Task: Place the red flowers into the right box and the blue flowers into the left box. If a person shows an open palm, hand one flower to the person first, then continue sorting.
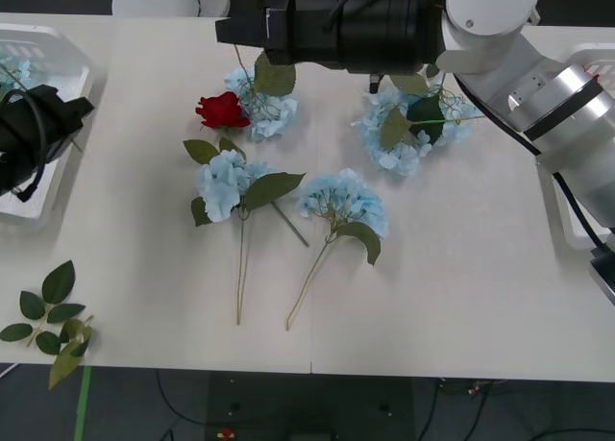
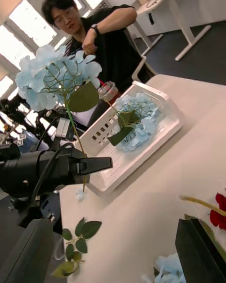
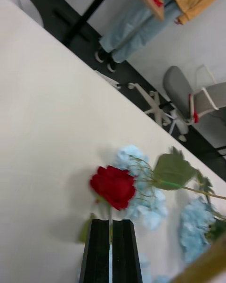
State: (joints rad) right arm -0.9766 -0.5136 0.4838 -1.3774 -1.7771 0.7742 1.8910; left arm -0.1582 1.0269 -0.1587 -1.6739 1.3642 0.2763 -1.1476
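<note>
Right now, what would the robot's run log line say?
left tool: shut on blue flower stem, by left box | right tool: open, above table near red rose

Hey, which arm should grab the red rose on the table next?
Right. Its open claw hangs near the red rose, while the left claw is shut on a blue flower by the left box.

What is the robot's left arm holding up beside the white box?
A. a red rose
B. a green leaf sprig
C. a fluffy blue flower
C: in the right wrist view, the left gripper has its fingers shut on the thin stem of a blue flower, raised beside the left box. The right gripper is open over the table.
</note>
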